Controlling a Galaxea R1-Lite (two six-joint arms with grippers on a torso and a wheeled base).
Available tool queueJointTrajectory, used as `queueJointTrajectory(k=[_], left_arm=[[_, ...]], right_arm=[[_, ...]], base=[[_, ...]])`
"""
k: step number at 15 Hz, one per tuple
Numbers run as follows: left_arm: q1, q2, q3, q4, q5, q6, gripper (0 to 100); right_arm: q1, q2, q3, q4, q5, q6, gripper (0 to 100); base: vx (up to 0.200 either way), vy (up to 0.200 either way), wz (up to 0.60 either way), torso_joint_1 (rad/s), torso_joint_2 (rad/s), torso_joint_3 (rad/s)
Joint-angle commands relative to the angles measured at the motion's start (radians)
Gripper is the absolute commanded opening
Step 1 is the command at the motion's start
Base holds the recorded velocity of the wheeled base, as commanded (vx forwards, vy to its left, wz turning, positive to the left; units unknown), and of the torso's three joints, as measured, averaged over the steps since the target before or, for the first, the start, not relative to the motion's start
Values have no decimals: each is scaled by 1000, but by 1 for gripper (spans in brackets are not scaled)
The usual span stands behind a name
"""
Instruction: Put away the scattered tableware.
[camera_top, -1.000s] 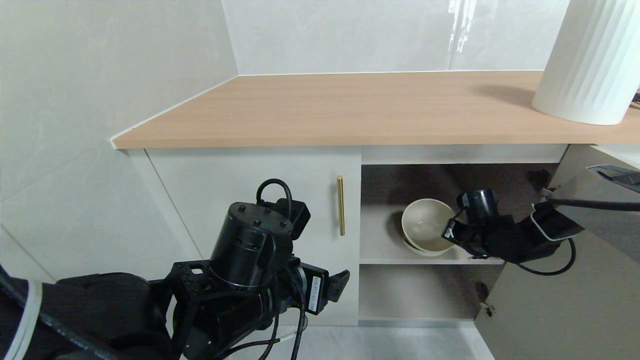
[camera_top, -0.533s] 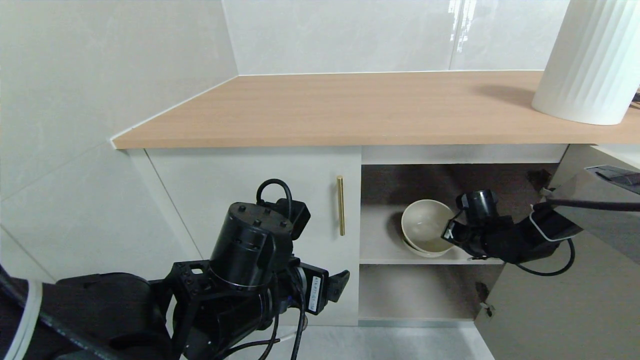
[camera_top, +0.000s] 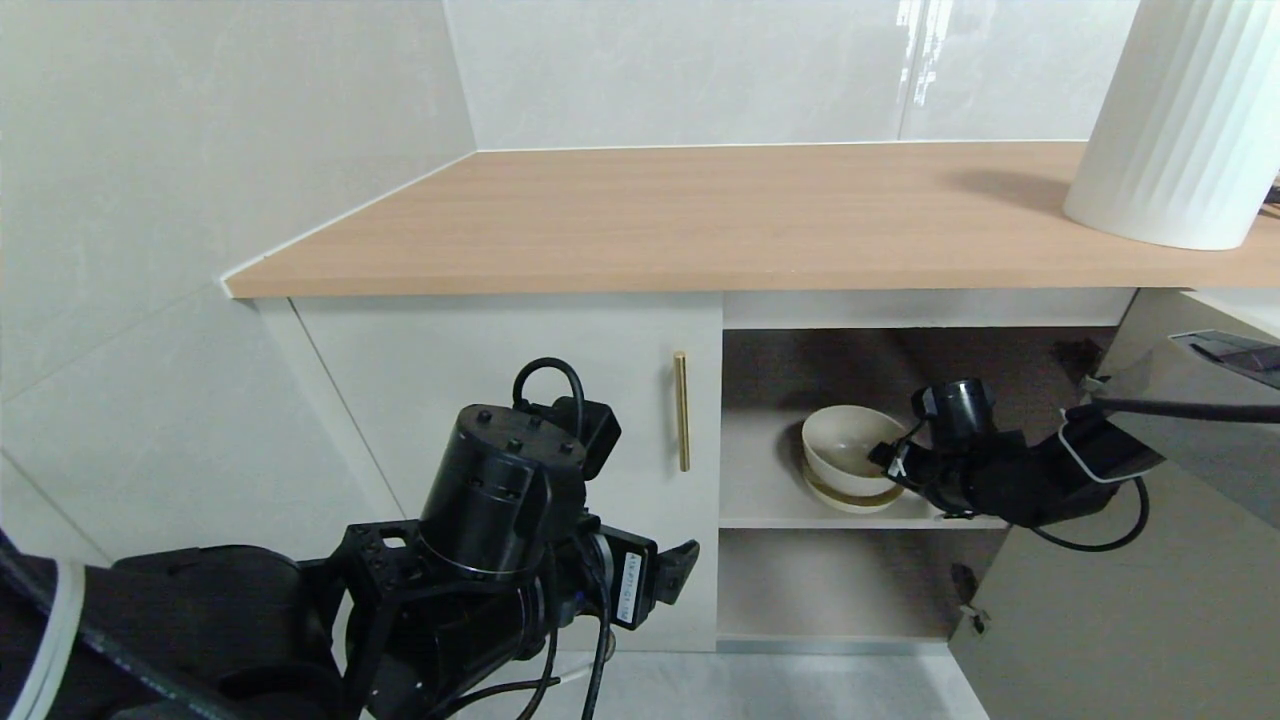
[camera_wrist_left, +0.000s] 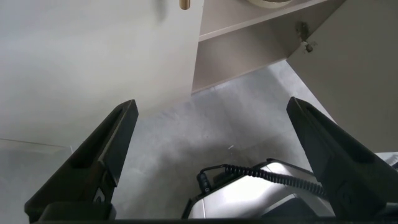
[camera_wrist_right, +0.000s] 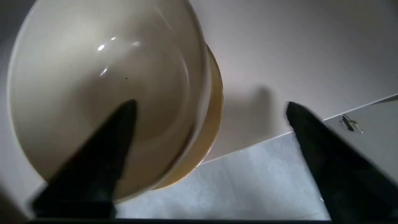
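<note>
A cream bowl (camera_top: 843, 450) rests in a yellow-rimmed bowl (camera_top: 838, 496) on the middle shelf (camera_top: 760, 500) of the open cupboard. My right gripper (camera_top: 886, 460) is just to its right, at the rim. In the right wrist view the cream bowl (camera_wrist_right: 106, 93) sits nested in the yellow-rimmed bowl (camera_wrist_right: 213, 106), and my right gripper (camera_wrist_right: 210, 109) stands open, one finger over the bowl's inside and the other well outside it. My left gripper (camera_top: 672, 572) hangs low in front of the closed door, open over the grey floor (camera_wrist_left: 211, 149) with nothing between its fingers (camera_wrist_left: 106, 155).
The left cupboard door is closed, with a brass handle (camera_top: 681, 410). The right door (camera_top: 1100, 600) stands swung open beside my right arm. A tall white ribbed vase (camera_top: 1180, 120) stands on the wooden countertop (camera_top: 650, 220). A lower shelf (camera_top: 830, 590) lies beneath the bowls.
The cream bowl has tipped down from a steep tilt to sit nearly level in the yellow-rimmed bowl. My right gripper has opened. The left arm has not moved.
</note>
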Motion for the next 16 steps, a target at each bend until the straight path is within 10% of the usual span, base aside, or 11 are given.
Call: queueJointTrajectory(k=[1,8,16], left_arm=[[0,2,0,-1,1,-1,100],[38,-47,55,-2,57,-13,100],[133,-228,209,-1,56,-7,100]], right_arm=[[0,-6,3,-1,0,0,100],[88,-319,213,44,86,-12,100],[230,-859,406,512,184,-175,100]], base=[[0,0,0,0,0,0],[0,0,0,0,0,0],[0,0,0,0,0,0]])
